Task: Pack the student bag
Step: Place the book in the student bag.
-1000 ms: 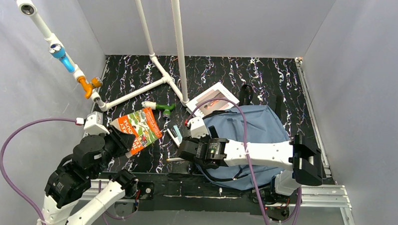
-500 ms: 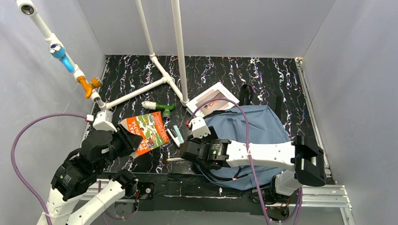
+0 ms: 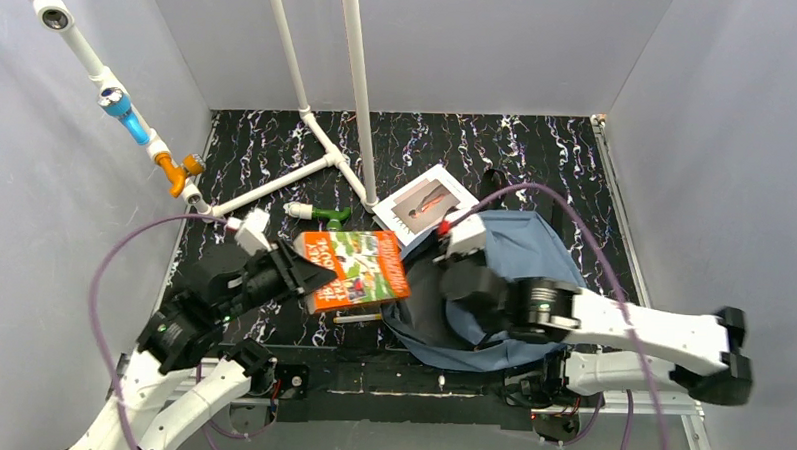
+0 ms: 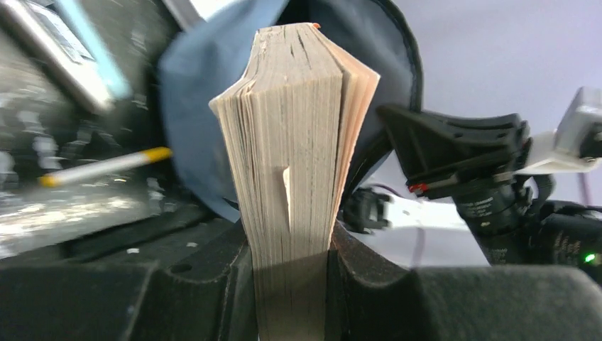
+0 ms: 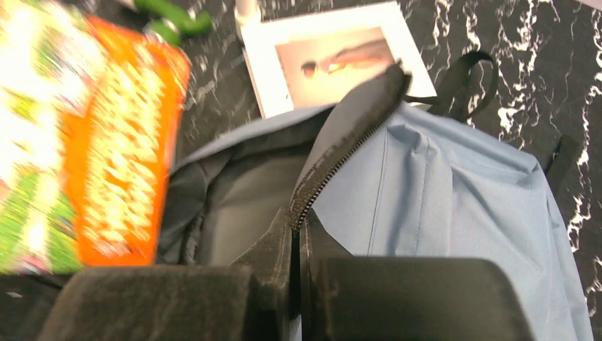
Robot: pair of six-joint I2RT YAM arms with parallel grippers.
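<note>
The student bag (image 3: pixel 524 251), slate blue with a dark zipper, lies at the front right with its mouth facing left. My right gripper (image 3: pixel 458 283) is shut on the zipper edge of the bag's flap (image 5: pixel 334 153) and holds it up, so the grey lining (image 5: pixel 241 206) shows. My left gripper (image 3: pixel 303 274) is shut on a thick orange and green book (image 3: pixel 356 269), held level just left of the bag's mouth. In the left wrist view the book's page edge (image 4: pixel 298 156) stands between the jaws, with the bag (image 4: pixel 192 135) behind it.
A white book (image 3: pixel 430 201) lies behind the bag, partly under it. A green and white tool (image 3: pixel 320 214) lies beside the white pipe frame (image 3: pixel 327 162). A pencil (image 3: pixel 356 320) lies near the front edge. Grey walls close in on three sides.
My left gripper has carried the book to the right, up to the bag's mouth. My right gripper has closed on the bag's zipper edge and pulled the flap up and to the right.
</note>
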